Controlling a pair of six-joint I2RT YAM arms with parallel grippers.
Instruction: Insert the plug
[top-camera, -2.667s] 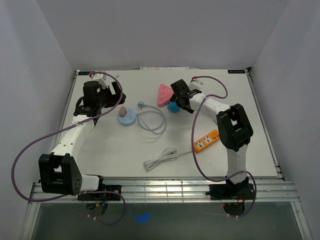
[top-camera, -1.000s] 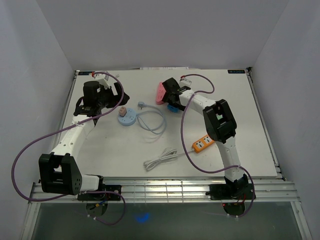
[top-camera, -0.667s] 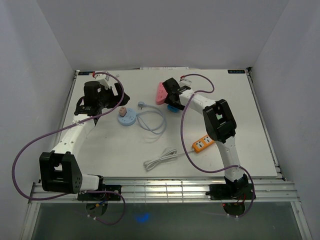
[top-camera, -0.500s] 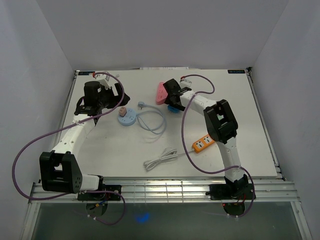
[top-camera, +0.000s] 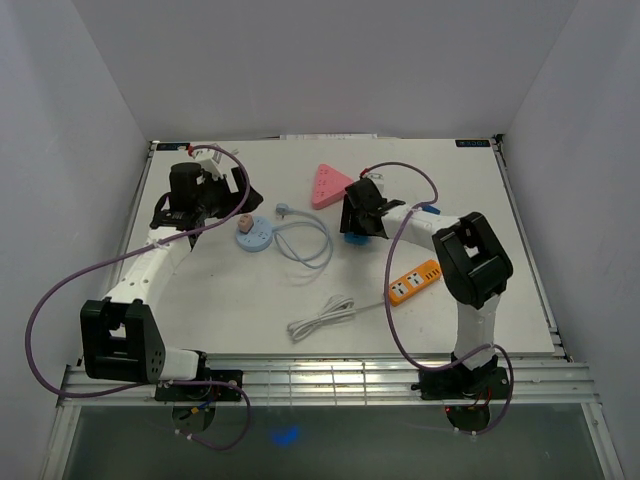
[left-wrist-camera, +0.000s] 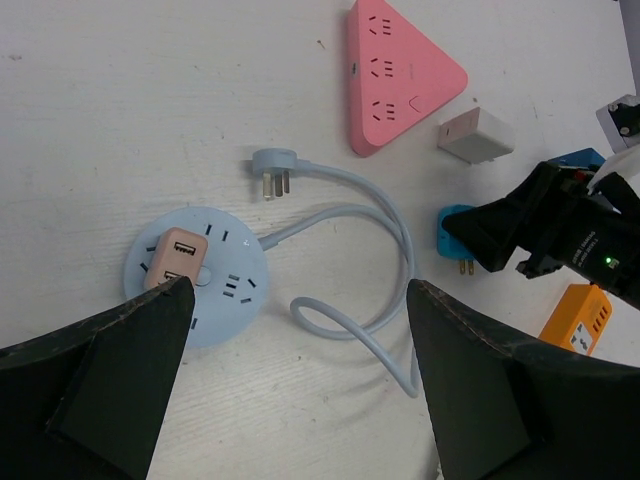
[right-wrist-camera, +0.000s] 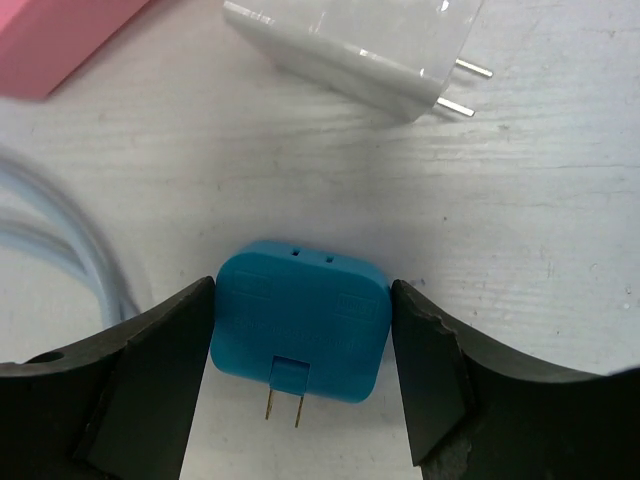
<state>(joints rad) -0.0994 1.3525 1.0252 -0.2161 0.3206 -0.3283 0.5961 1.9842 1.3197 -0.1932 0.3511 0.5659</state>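
**Plug gripped, insertion not begun**

- Blue plug (right-wrist-camera: 300, 325): low over the worktop (top-camera: 250, 290) or on it, near its middle. Its two prongs are bare and in no socket. Whether it is lifted clear, the views do not show.
- Right gripper (right-wrist-camera: 300, 300): part-way closed, with one finger flat against each side of the blue plug. It reads as a firm hold.
- White charger (right-wrist-camera: 360, 50): loose, just beyond the plug and apart from it.
- Pink socket block (top-camera: 327, 186): near the plug, farther back on the worktop. All the outlets that show are free.
- Round blue socket hub (left-wrist-camera: 195, 285): to the left, with a peach adapter already seated in it. Its own cable (left-wrist-camera: 385, 215) loops across toward the plug.
- Orange power strip (top-camera: 414, 281): nearer the arm bases, right of centre.
- Left gripper (left-wrist-camera: 300, 290): spread wide and holding nothing, above the hub.

Judgement: the pick-up looks done. What is left is carrying the plug to a socket, lining up the prongs and pressing it home. Which socket is meant cannot be told.
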